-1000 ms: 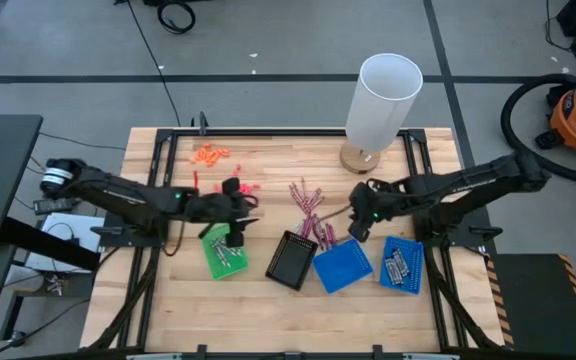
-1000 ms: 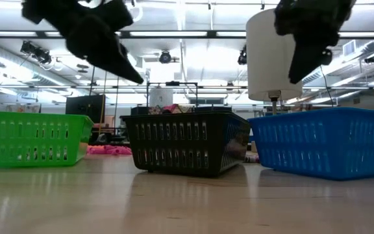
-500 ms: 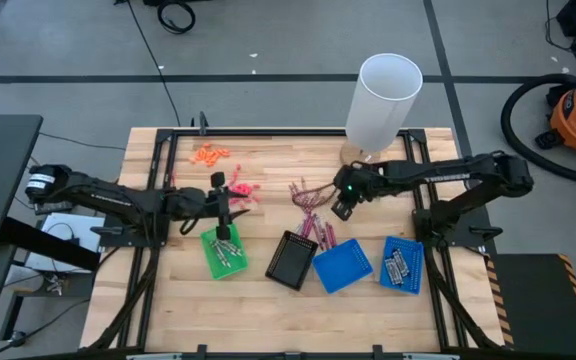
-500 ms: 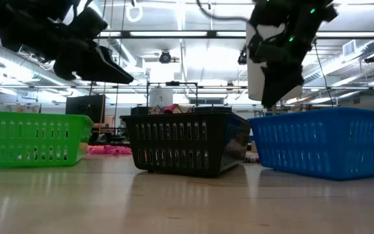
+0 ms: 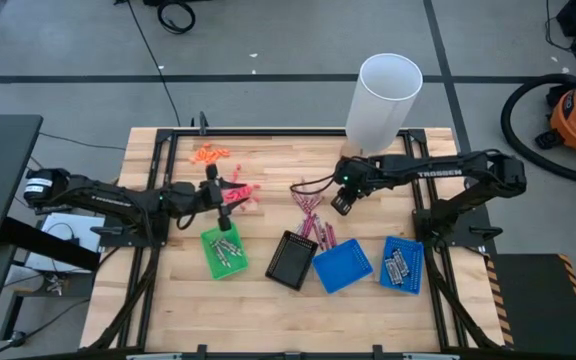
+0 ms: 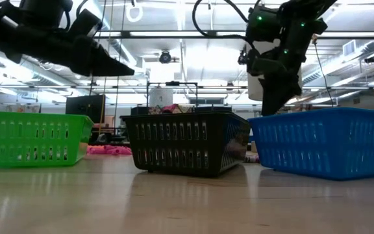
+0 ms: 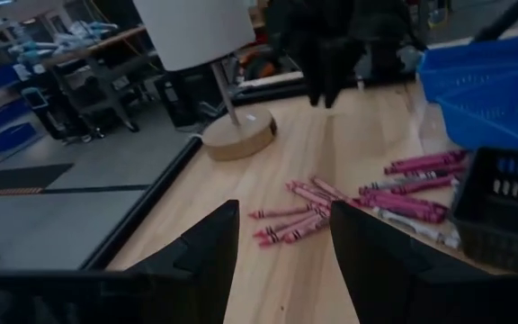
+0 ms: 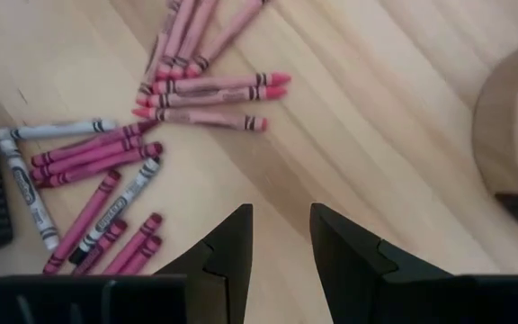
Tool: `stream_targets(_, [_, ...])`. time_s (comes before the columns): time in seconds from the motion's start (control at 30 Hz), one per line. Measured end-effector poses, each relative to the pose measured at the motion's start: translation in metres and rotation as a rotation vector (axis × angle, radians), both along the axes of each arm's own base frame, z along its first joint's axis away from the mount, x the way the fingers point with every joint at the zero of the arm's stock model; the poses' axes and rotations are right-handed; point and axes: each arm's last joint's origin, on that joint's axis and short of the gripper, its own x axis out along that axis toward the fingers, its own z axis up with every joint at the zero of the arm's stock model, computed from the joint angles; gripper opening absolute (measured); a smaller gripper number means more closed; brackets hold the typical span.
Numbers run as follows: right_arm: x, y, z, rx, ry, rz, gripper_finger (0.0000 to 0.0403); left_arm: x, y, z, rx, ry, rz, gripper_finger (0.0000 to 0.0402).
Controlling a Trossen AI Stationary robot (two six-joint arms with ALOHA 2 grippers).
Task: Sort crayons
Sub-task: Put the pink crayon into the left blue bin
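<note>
Low view gives me only basket walls along the near edge of the surface: green tray, black tray, blue tray. It hides what the high view shows, grey crayons lying in the green tray and in a second blue tray at the right.

Farther back, the loose crayons lie scattered on the wood between the two arms, just behind the black and blue trays. My right wrist view sorts them into pink ones with a few grey.

The right tool hangs above that scatter, fingers released and empty. The left tool hovers released behind the green tray, beside coral-red bits. Farthest back stands the white lamp.
</note>
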Motion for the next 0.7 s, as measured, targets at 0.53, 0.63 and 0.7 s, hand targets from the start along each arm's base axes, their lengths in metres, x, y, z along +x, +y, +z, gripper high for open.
stream_targets(0.53, [-0.0014,0.0076,-0.0026,0.030,0.015,-0.013,0.0122,0.0001,0.0005,0.0003,-0.006,-0.005,0.003,0.0187])
stream_targets(0.63, [-0.0015,0.0081,-0.0027,0.046,0.014,-0.006,0.0122,0.0002,0.0005,0.0005,-0.014,-0.010,0.003,0.0187])
stream_targets(0.7, [-0.0015,0.0081,-0.0027,0.046,0.014,-0.006,0.0122,0.0002,0.0005,0.0005,-0.015,-0.010,0.004,0.0187])
